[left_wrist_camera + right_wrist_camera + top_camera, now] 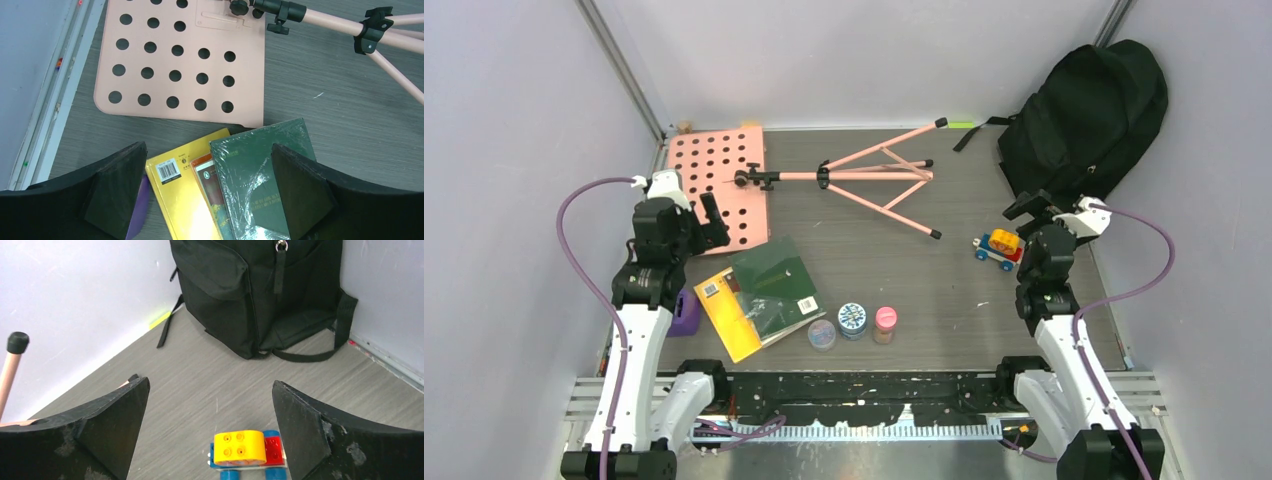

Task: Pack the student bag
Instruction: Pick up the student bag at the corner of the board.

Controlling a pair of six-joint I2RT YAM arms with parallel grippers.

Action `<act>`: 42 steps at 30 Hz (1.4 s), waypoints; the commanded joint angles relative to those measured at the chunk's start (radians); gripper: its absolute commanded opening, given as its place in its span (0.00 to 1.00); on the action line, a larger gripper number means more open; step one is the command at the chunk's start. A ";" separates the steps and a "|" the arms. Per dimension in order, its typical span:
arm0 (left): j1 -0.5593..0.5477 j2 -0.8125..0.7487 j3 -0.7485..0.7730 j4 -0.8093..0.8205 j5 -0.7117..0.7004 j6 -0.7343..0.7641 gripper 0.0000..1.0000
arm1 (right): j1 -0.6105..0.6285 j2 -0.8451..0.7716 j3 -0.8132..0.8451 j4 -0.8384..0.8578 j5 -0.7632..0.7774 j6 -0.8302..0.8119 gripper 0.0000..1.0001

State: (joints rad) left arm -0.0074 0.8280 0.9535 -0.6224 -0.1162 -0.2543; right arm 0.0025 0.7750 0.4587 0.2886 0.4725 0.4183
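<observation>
The student bag [1084, 115], a large black backpack, stands upright in the far right corner against the walls; in the right wrist view the student bag [260, 295] is zipped shut, its straps trailing on the table. My right gripper [1036, 207] hovers open in front of it, and the right wrist view shows this gripper [210, 382] over a toy block car [245, 450]. My left gripper [712, 218] is open above a pile of books, empty; the left wrist view shows it [208, 147] over the green book [265, 170] and yellow book [180, 195].
A pink music stand lies flat, its perforated plate [719, 185] at far left and tripod legs [884, 175] mid-table. Three small jars [853, 320] sit near the front. A purple object [686, 312] lies left of the books [759, 295]. The toy car [999, 247] is at right.
</observation>
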 commanded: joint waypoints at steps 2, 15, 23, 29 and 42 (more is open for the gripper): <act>-0.002 0.000 0.035 0.013 0.026 0.003 0.98 | -0.002 -0.003 0.065 -0.137 0.061 0.064 1.00; -0.003 0.000 0.016 0.016 0.076 0.018 0.98 | -0.025 0.209 0.284 -0.324 0.121 0.022 1.00; -0.009 0.016 0.008 0.020 0.112 0.033 0.98 | -0.143 0.490 0.549 -0.417 -0.033 -0.059 1.00; -0.009 0.019 0.009 0.017 0.170 0.035 0.98 | -0.232 0.604 0.682 -0.407 -0.110 -0.054 1.00; -0.009 0.064 0.028 -0.016 0.269 0.032 0.98 | -0.263 0.829 0.793 -0.165 -0.032 -0.126 1.00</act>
State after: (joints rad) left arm -0.0132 0.8970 0.9535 -0.6392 0.0937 -0.2283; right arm -0.2546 1.5528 1.1698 0.0910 0.3695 0.3290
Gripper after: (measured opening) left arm 0.985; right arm 0.998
